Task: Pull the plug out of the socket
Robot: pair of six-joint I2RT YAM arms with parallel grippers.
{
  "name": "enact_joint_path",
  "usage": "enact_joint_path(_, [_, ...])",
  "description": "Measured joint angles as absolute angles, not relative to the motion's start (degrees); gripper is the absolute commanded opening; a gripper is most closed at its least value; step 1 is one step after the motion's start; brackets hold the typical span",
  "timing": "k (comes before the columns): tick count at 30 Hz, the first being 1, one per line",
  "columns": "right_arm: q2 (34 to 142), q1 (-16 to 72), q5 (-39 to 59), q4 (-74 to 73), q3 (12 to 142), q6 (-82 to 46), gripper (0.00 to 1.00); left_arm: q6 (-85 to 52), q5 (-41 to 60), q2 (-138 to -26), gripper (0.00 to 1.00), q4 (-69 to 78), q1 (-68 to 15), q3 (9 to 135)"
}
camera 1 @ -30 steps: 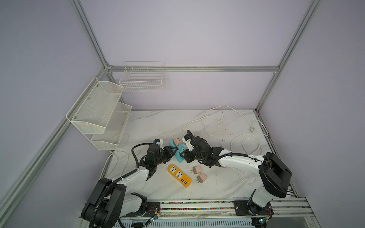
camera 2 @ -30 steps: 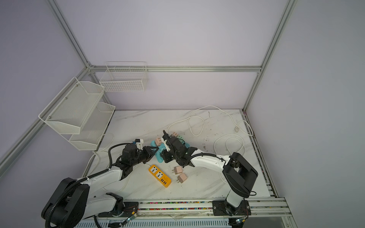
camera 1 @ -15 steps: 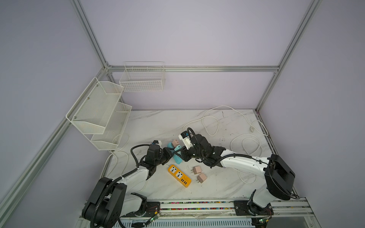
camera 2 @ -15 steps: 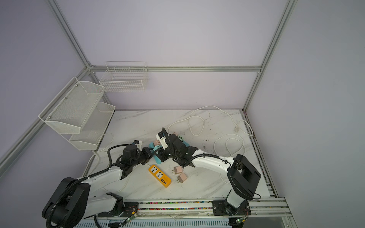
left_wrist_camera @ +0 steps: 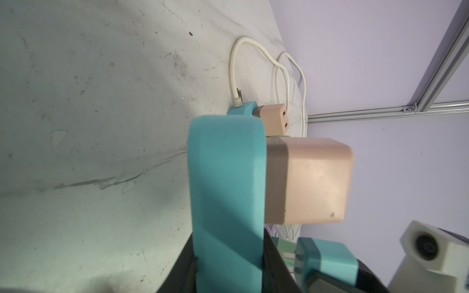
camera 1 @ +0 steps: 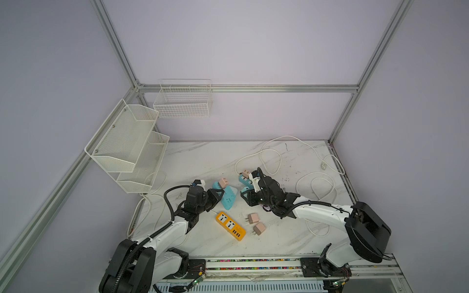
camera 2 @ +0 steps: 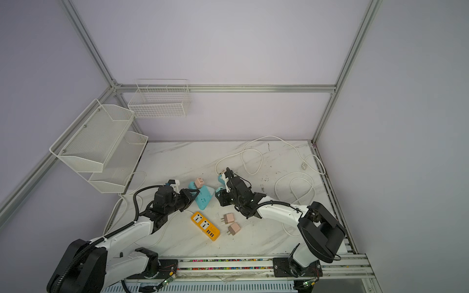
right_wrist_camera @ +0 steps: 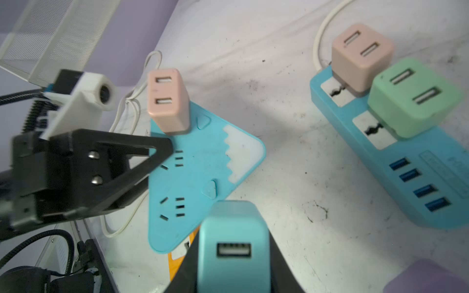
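Observation:
The socket (right_wrist_camera: 203, 162) is a teal triangular strip held above the table. My left gripper (right_wrist_camera: 162, 149) is shut on its edge, as the left wrist view shows (left_wrist_camera: 228, 253). A pink plug (right_wrist_camera: 168, 101) still stands in the socket (left_wrist_camera: 225, 190). My right gripper (right_wrist_camera: 233, 266) is shut on a teal plug (right_wrist_camera: 233, 243). That plug hangs clear of the socket, its prongs bare (left_wrist_camera: 327, 258). In both top views the socket (camera 1: 228, 199) (camera 2: 204, 199) lies between the left gripper (camera 1: 218, 197) (camera 2: 193, 194) and the right gripper (camera 1: 245, 194) (camera 2: 218, 194).
A long blue strip (right_wrist_camera: 406, 162) carries a green plug (right_wrist_camera: 413, 96) and a pink plug (right_wrist_camera: 360, 55). An orange strip (camera 1: 230, 225) and two loose pink plugs (camera 1: 256, 223) lie near the front. White cables (camera 1: 314, 182) loop at the right. Wire shelves (camera 1: 127, 147) hang at the left.
My right gripper has drawn back to the right from the socket, carrying the teal plug with it. The left gripper has kept hold of the socket.

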State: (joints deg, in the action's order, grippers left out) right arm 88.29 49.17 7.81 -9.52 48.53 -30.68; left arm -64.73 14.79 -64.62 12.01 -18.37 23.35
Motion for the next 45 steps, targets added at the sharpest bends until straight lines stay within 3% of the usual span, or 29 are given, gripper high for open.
enact_joint_path(20, [101.1,49.2,8.7,-19.3,46.1,-38.1,0.10,-63.9,15.0,-62.8,0.00,11.6,-18.3,23.4])
enact_joint_path(45, [99.5,49.2,3.6,-14.5,46.0,-35.0,0.57,-63.9,15.2,-63.6,0.00,12.3,-18.1,23.4])
